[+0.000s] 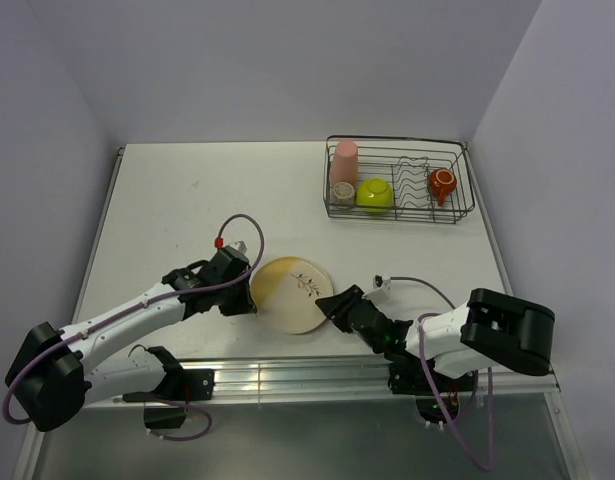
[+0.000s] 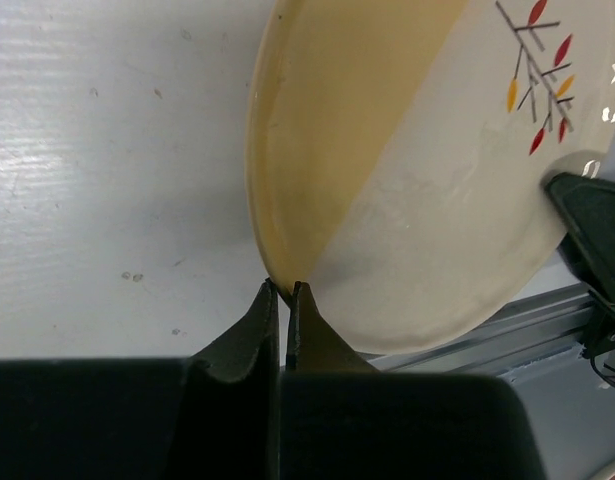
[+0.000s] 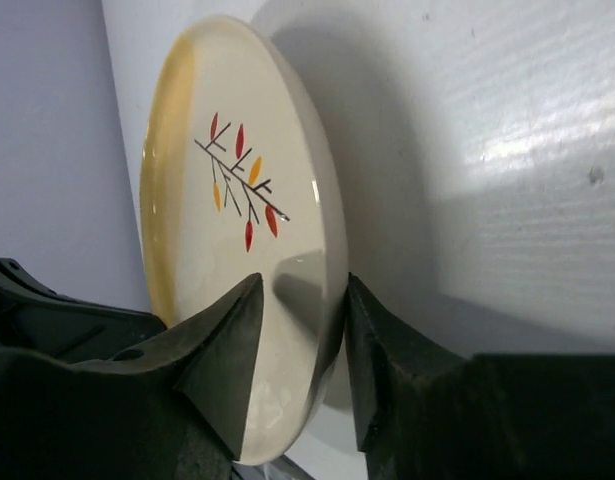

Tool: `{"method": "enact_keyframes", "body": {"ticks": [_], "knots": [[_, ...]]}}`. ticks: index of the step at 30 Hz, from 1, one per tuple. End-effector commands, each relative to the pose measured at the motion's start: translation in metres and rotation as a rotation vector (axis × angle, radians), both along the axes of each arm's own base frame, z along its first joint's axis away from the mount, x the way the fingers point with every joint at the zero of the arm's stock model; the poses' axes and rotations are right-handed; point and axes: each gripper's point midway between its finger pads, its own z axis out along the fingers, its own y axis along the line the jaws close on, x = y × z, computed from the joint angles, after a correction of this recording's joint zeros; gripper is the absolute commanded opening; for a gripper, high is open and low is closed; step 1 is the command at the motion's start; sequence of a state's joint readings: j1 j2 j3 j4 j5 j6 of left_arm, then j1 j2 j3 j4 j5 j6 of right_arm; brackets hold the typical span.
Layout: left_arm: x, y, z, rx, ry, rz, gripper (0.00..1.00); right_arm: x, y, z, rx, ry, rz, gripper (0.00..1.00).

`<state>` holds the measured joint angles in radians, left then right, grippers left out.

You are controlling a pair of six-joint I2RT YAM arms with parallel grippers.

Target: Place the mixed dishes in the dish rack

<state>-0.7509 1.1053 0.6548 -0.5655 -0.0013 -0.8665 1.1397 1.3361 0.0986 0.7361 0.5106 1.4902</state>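
Note:
The large pale-yellow plate [image 1: 292, 293] with its twig motif is tilted up off the white table near the front edge. My left gripper [image 1: 249, 297] is shut on the plate's [image 2: 407, 200] left rim, pinching it at the fingertips [image 2: 285, 288]. My right gripper [image 1: 338, 306] straddles the opposite rim, one finger against the plate's [image 3: 237, 200] decorated face and the other against its underside [image 3: 303, 280]. The dish rack [image 1: 399, 140] stands at the back right. It holds the pink tumbler [image 1: 344, 162], the tiny beige cup [image 1: 343, 193], the lime-green bowl [image 1: 375, 194] and the orange mug [image 1: 443, 183].
An aluminium rail [image 1: 317, 375] runs along the near table edge, just in front of the plate. Grey walls close in the table on the left, back and right. The wavy plate-slot wires [image 1: 412, 183] lie between the bowl and the mug.

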Motion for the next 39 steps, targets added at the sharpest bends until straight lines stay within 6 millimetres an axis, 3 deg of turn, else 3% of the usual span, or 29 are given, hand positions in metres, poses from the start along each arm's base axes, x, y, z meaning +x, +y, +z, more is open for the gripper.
{"method": "enact_keyframes", "body": {"ticks": [1, 6, 10, 21, 24, 28, 30, 31, 34, 39], "knots": [[-0.014, -0.045, 0.020, -0.173, 0.006, -0.114, 0.00, 0.018, 0.023, 0.080, 0.232, -0.174, -0.001, 0.43], [-0.024, -0.052, 0.014, -0.188, 0.026, -0.129, 0.00, 0.016, 0.022, 0.088, 0.246, -0.213, 0.040, 0.30], [-0.028, -0.057, 0.009, -0.185, 0.036, -0.141, 0.00, 0.013, 0.029, 0.099, 0.262, -0.248, 0.089, 0.00], [-0.027, -0.058, 0.014, -0.172, 0.020, -0.135, 0.00, 0.014, 0.032, 0.109, 0.104, -0.339, 0.181, 0.00], [-0.021, -0.055, 0.038, -0.163, -0.032, -0.132, 0.02, 0.017, 0.024, 0.112, -0.003, -0.385, 0.204, 0.00], [-0.009, -0.060, 0.098, -0.225, -0.154, -0.147, 0.10, 0.026, 0.015, 0.126, -0.169, -0.462, 0.228, 0.00], [-0.005, -0.058, 0.122, -0.240, -0.214, -0.153, 0.11, 0.034, 0.006, 0.144, -0.245, -0.517, 0.202, 0.00], [-0.003, -0.060, 0.145, -0.273, -0.252, -0.159, 0.12, 0.036, -0.002, 0.150, -0.271, -0.531, 0.189, 0.00], [0.008, -0.056, 0.171, -0.254, -0.330, -0.144, 0.13, 0.046, -0.017, 0.173, -0.354, -0.595, 0.174, 0.00], [0.015, -0.054, 0.186, -0.231, -0.368, -0.147, 0.11, 0.053, -0.034, 0.205, -0.453, -0.686, 0.182, 0.00]]}}
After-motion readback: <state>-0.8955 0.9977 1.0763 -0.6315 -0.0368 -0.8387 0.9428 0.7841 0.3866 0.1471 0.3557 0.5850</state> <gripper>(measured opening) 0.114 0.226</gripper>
